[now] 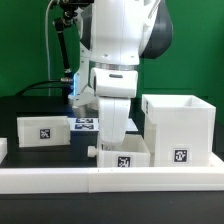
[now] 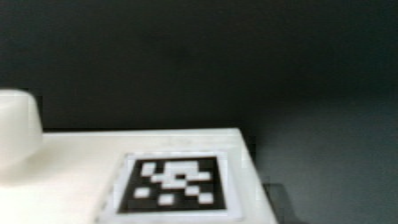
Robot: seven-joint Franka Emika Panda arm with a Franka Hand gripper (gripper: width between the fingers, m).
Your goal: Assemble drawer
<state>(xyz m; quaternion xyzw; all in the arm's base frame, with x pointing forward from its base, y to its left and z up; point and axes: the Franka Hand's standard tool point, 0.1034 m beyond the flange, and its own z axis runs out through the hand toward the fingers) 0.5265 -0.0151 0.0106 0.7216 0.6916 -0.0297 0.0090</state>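
The drawer's large white shell [image 1: 180,125] stands at the exterior view's right, open side up, with a tag on its front. One small tray [image 1: 45,130] sits at the left. A second small tray [image 1: 125,155] sits at the front centre, right against the shell. My gripper [image 1: 116,135] hangs straight down over this tray's left edge, and its fingertips are hidden by the hand and the tray. The wrist view shows a white tagged face [image 2: 175,185] very close. No fingers show there.
The marker board [image 1: 85,123] lies behind the trays. A low white border rail [image 1: 110,178] runs along the front. A blurred white rounded shape [image 2: 15,130] sits at the wrist view's edge. The table is black and the backdrop is green.
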